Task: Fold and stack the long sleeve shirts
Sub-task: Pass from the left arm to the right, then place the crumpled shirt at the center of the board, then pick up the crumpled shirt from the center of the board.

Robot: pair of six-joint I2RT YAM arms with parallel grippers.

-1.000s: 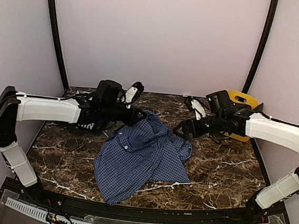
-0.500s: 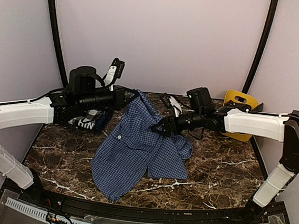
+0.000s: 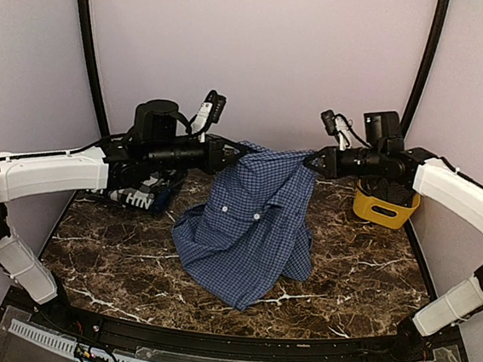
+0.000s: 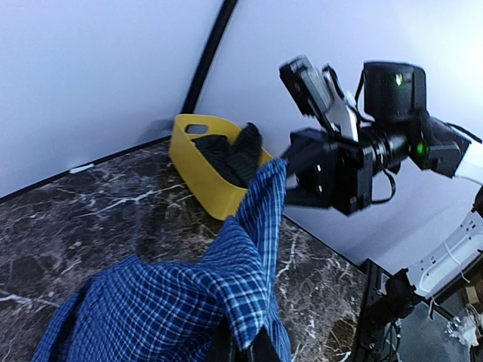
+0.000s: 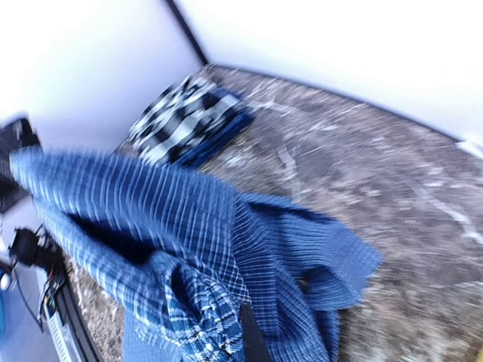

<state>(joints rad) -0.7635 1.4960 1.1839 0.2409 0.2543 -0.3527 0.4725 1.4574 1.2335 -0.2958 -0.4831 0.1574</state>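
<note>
Left pincer [image 3: 243, 150]: clamped shut on the upper edge of the blue check shirt [image 3: 250, 225], just left of centre in the top view. Right pincer [image 3: 312, 160]: closed on the same edge, further right.

The edge is stretched between the two and held high, while the lower cloth drapes onto the table [image 3: 362, 265]. This is judged a lift to shake the garment open so it can be laid flat for folding.

The plaid shirt [image 3: 142, 195] is noted at mid-left under the left arm, apart from the blue one. It is folded.

The yellow bin [image 3: 380, 207] is noted at right, below the right arm.

- **Left wrist view:** dark cloth [image 4: 234, 151] is shown inside the bin, which is not readable from above. The right pincer's bite on a shirt corner is seen head-on.
- **Right wrist view (blurred):** the plaid shirt's navy edge is shown. The right pincer's own fingers are mostly hidden by fabric.
</note>
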